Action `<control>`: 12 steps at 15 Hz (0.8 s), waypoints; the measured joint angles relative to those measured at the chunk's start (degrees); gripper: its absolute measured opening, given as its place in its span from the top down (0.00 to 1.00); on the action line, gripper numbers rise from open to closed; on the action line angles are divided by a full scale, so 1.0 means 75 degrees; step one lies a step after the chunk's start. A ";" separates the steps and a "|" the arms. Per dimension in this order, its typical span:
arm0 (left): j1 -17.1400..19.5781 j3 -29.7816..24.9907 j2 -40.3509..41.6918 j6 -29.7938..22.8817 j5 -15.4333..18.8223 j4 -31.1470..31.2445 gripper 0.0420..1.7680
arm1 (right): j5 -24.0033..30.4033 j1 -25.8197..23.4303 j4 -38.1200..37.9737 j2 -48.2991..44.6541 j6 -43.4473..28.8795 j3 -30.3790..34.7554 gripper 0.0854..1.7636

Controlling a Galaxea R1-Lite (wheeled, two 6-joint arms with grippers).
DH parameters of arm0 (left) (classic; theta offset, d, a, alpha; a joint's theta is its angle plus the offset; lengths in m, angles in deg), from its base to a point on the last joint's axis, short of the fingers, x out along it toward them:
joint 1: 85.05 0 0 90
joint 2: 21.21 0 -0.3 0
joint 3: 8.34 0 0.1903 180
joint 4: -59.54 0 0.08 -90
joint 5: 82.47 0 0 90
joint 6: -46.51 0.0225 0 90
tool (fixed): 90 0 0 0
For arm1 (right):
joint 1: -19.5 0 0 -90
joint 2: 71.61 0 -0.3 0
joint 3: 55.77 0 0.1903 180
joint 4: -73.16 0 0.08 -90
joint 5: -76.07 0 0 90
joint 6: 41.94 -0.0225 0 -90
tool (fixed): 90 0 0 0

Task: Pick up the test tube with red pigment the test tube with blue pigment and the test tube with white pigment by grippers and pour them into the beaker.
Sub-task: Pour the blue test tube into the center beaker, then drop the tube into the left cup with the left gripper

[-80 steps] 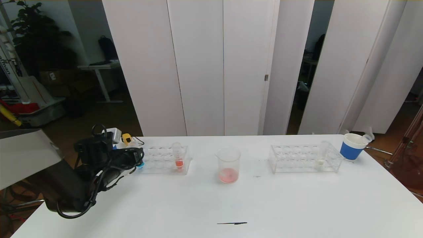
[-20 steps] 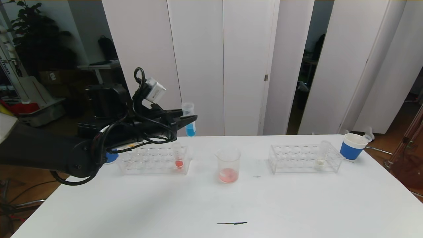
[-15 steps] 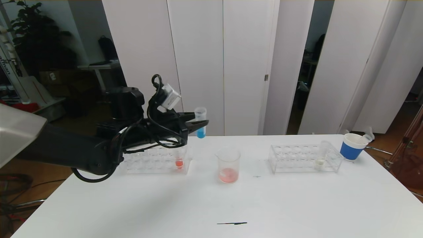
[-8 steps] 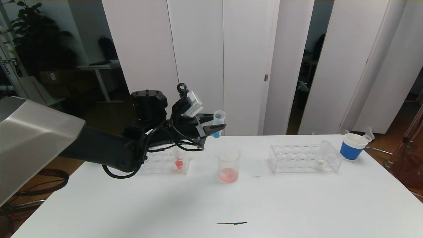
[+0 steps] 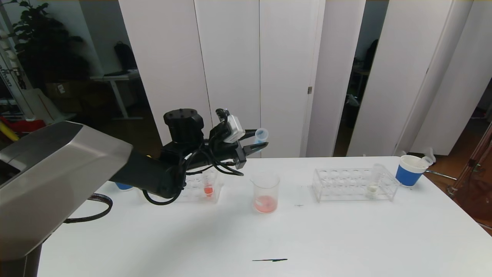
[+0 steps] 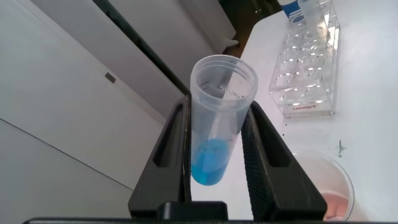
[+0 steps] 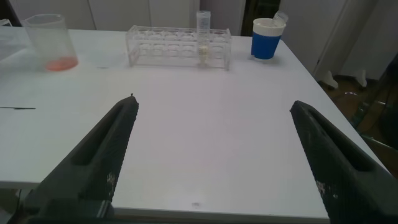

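The left gripper [image 5: 256,141], left of centre in the head view, is clamped on the test tube with blue pigment [image 5: 261,135], a slim clear tube tipping rightward. The beaker [image 5: 265,192], clear plastic with reddish liquid, stands directly below. The right gripper [image 7: 214,134] hangs wide open, empty, parked

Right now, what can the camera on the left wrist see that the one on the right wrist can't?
Only the left wrist view shows the left gripper shut on the test tube with blue pigment. Only the right wrist view shows the right gripper, open low over the table's near edge. Both show the beaker and the rack holding the test tube with white pigment.
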 joint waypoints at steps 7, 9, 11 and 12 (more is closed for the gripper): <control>0.0382 0.0049 -0.0577 0.0569 0.0419 -0.1011 0.69 | 0.0003 0.0000 0.0002 0.0000 0.0000 0.0000 0.01; 0.0462 0.0029 -0.0735 0.1125 0.0429 -0.1200 0.69 | 0.0003 0.0000 0.0002 0.0000 0.0000 0.0000 0.01; 0.0484 0.0029 -0.0884 0.1572 0.0429 -0.1255 0.69 | 0.0003 0.0000 0.0000 0.0000 0.0000 0.0000 0.01; 0.0496 0.0029 -0.0936 0.1702 0.0432 -0.1282 0.69 | 0.0000 0.0000 0.0002 0.0000 0.0000 0.0000 0.01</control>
